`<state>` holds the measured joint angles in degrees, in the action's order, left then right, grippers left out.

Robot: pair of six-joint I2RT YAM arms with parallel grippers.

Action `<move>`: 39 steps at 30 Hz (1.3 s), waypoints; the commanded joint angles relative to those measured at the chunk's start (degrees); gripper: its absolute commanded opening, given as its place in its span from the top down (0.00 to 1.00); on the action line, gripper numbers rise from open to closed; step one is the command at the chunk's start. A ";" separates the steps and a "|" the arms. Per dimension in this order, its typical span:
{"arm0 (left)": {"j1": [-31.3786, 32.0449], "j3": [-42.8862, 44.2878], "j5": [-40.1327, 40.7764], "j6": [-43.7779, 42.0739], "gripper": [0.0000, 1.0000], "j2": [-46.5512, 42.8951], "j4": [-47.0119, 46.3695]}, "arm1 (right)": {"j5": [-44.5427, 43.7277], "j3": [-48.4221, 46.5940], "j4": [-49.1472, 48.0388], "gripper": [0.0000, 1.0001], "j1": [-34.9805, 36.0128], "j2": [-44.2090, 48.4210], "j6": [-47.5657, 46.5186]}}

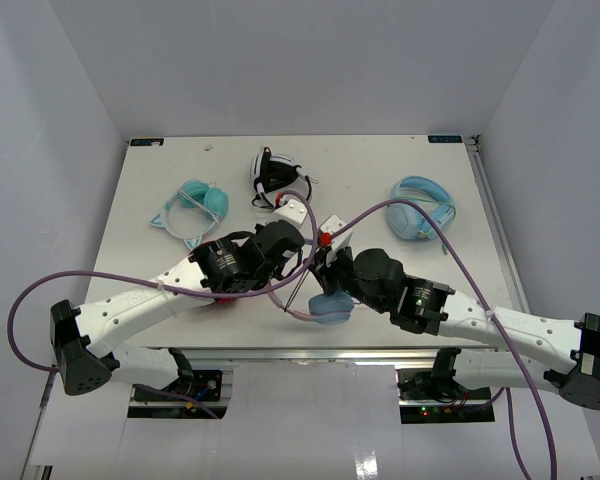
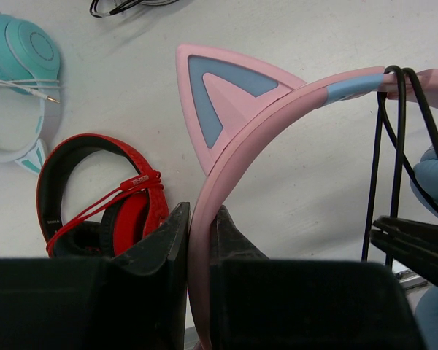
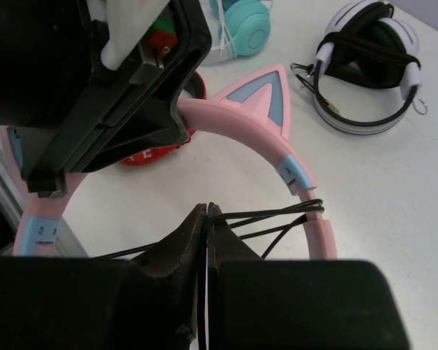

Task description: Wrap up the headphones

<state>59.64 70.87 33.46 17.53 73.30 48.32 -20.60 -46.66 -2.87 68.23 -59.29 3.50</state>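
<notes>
The headphones have a pink cat-eared headband and light blue ear cups, and they are held up over the middle of the table. My left gripper is shut on the headband, just below one cat ear. Their thin black cable loops over the headband in a few strands. My right gripper is shut on that cable, close beside the band. In the top view both grippers meet at the centre, left gripper and right gripper nearly touching.
A red pair of headphones lies under the left arm. A teal pair sits back left, a white-and-black pair back centre, and an all-light-blue pair back right. Purple arm cables arc over the table.
</notes>
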 commanded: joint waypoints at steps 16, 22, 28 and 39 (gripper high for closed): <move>-0.40 0.08 9.93 11.41 1.00 -0.38 -1.49 | 15.37 0.72 -10.97 0.91 1.04 0.70 8.15; -0.40 0.47 10.87 12.28 1.00 0.50 -1.65 | 17.12 0.98 -11.56 0.89 1.26 1.53 9.22; -0.49 1.77 12.60 14.16 1.00 1.29 -1.54 | 19.02 1.62 -12.42 0.86 2.50 2.01 10.17; -0.49 4.99 14.47 17.82 1.00 1.40 -0.32 | 18.92 4.66 -15.95 0.85 5.36 1.70 11.63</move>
<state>59.75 71.83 44.22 31.41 75.08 51.05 -4.94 -42.24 -12.58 71.47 -58.52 13.67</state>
